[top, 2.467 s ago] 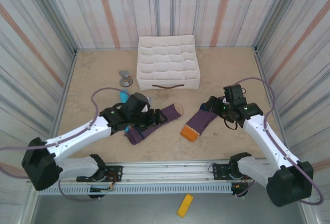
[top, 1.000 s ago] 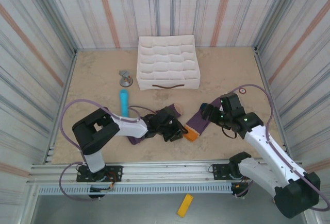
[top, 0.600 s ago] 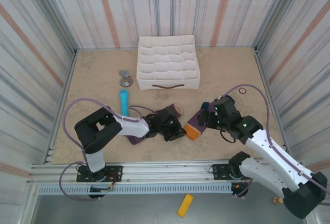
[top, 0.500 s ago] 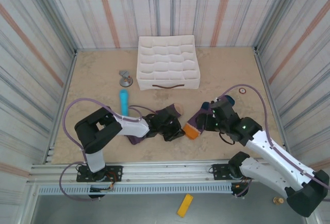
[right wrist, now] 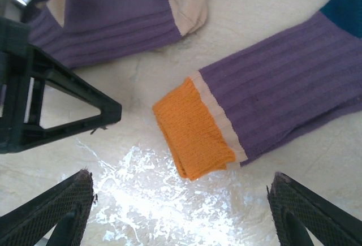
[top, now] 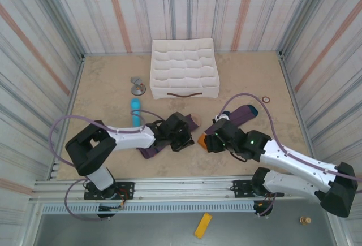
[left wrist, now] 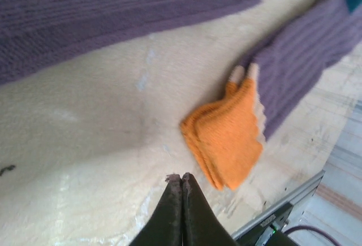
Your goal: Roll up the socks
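Left gripper point(left wrist: 181, 176): clenched on nothing, bottom centre.
Right gripper point(right wrist: 181, 181): spread wide, released.
Orange-cuffed sock point(right wrist: 266, 93): laid centre-right.
Tan-toed sock point(right wrist: 113, 22): laid upper left.

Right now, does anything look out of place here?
A yellow block lies off the table, below the front rail. Otherwise nothing odd: the orange-cuffed sock and the tan-toed sock lie flat, apart, unrolled.

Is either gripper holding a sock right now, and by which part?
Neither. The left gripper is shut on nothing beside the orange cuff; the right gripper is open over that cuff, gripping nothing.
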{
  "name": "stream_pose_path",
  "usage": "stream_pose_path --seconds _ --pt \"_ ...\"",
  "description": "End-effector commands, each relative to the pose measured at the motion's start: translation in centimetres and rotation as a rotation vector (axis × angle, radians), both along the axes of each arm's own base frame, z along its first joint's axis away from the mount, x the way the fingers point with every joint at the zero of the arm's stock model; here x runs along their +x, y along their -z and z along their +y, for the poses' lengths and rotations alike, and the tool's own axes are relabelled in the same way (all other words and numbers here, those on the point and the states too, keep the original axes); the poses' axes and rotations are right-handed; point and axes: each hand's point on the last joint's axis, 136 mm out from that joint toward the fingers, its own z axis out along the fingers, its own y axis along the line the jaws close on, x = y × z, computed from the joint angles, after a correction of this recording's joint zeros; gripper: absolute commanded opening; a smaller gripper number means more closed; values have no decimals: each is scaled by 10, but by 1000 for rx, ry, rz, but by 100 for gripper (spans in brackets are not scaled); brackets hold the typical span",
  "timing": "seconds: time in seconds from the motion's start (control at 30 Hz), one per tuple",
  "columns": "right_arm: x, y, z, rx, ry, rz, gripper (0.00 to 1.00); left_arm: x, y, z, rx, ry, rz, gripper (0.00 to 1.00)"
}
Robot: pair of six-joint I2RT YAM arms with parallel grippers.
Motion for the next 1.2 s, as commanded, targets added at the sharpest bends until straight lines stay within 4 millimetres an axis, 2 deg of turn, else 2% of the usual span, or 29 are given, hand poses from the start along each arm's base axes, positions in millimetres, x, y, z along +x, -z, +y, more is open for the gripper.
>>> stream_pose_path --seconds 0.0,0.03,0.1,0.27,0.4,0.7,0.9,1.17 --pt "12 -6 4 -4 4 -85 86 -5 5 13 54 22 -7 47" --pt "13 -9 6 11 4 -94 87 -4 6 13 56 20 -7 61" --pt "15 -11 8 23 4 -97 88 -2 7 12 48 15 -12 70" --pt "14 -8 5 24 26 -78 91 4 17 0 16 49 3 72" --pt "12 -8 0 32 40 -80 91 7 25 -16 -13 74 32 65" --pt "14 -12 -18 66 96 -85 90 12 43 -29 23 75 82 47" --pt "12 -9 -30 74 125 -61 89 10 56 -28 47 49 109 30" --pt "8 -6 -36 66 128 -42 89 18 57 -31 58 26 96 20"
